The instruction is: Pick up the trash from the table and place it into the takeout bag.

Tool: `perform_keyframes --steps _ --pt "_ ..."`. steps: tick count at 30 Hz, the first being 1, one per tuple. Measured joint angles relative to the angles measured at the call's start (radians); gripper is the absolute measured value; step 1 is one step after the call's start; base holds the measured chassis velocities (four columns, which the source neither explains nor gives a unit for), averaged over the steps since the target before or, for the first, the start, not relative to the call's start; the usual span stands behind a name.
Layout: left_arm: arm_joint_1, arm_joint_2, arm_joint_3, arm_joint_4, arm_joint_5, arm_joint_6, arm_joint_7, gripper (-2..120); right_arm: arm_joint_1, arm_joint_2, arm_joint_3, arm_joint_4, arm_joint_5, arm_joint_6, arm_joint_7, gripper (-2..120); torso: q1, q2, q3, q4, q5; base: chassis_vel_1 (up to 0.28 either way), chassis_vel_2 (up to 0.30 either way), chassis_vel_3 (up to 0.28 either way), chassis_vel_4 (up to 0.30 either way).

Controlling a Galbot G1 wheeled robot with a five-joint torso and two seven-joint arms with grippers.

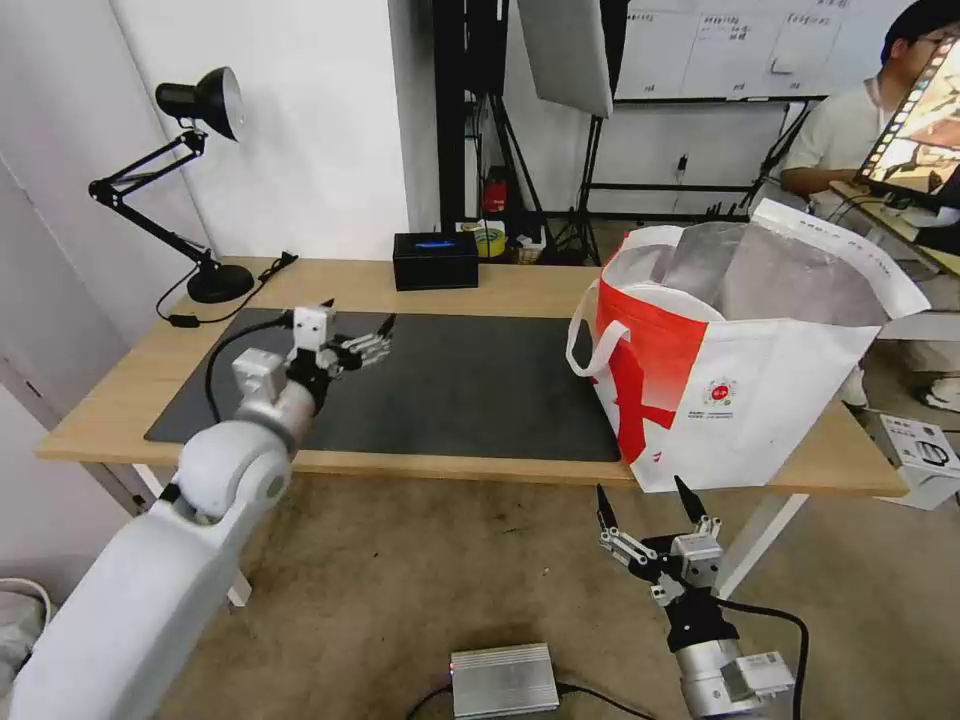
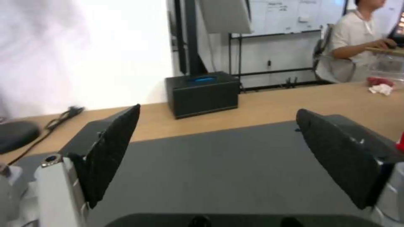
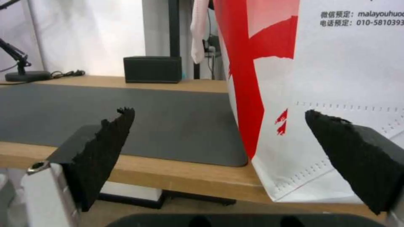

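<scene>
silver-lined takeout bag [image 1: 735,400] overhangs the tabletop's [image 1: 430,285] front right corner. left tool [image 1: 350,325] wide above the mat, empty; right tool [image 1: 648,503] wide just outside the front edge. trash [image 2: 380,85] near the far edge. risk: rising right tool snags the bag.

Head high — wrists low, shared mat [image 1: 440,385]

A light wood rectangular table [image 1: 480,285] carries a large dark grey mat [image 1: 450,385]. On its right stands a big white takeout bag [image 1: 745,400] with broad red patches, silver foil lining, white loop handles, a small round red logo and grey printed lettering. At the far edge sits a black box [image 1: 435,260] with a glowing blue strip on top; far left, a black desk lamp [image 1: 195,180] with black cable. Both grippers have black fingers on white-and-silver bodies.
</scene>
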Motion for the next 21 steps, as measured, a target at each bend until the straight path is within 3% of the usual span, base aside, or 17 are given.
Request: perform_keyframes --steps 5,9,21 --pt "0.096 -0.041 -0.082 -0.049 0.024 -0.002 0.022 100 0.000 0.000 0.000 0.000 0.000 0.000 0.000 100 0.000 0.000 0.000 -0.0002 0.0002 0.000 0.000 0.000 0.000" --pt "0.209 -0.125 -0.148 -0.099 0.086 -0.016 0.064 100 0.000 0.000 0.000 0.000 0.000 0.000 0.000 100 0.000 0.000 0.000 -0.0001 0.0002 0.000 0.000 0.000 0.000" --pt "0.396 -0.245 -0.178 -0.134 0.224 -0.142 0.129 100 0.000 0.000 0.000 0.000 0.000 0.000 0.000 100 0.000 0.000 0.000 -0.0003 0.0002 0.000 0.000 0.000 0.000"
